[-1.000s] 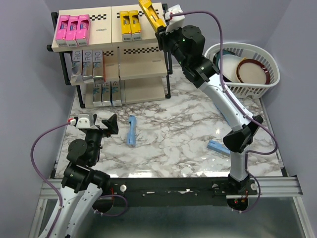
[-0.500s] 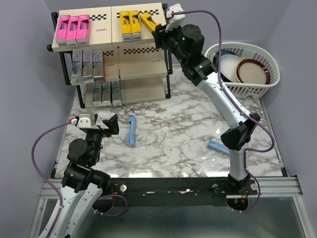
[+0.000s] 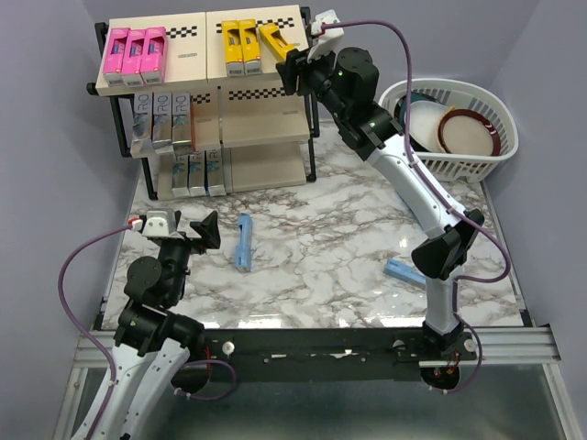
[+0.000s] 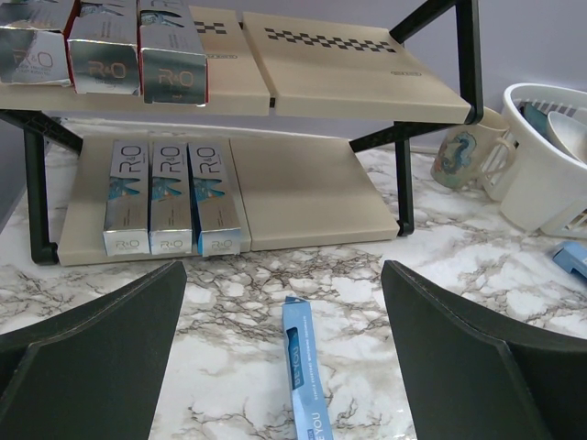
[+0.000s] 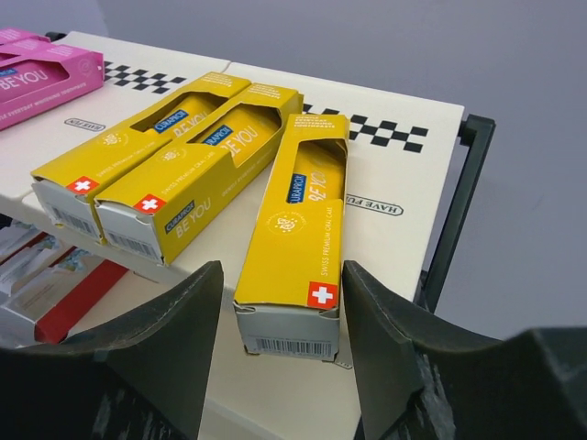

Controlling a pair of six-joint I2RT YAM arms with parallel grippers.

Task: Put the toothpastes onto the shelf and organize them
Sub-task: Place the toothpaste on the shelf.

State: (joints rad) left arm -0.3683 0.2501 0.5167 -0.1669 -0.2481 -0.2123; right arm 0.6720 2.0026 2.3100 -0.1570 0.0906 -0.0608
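As it lies flat, the third yellow carton (image 5: pixel 298 211) sits askew.

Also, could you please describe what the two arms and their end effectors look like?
Both the left arm and right arm have white links between bulky black joints, a white camera box at the wrist and a looping purple cable. The left end effector and right end effector each have two matte black, wedge-shaped fingers.
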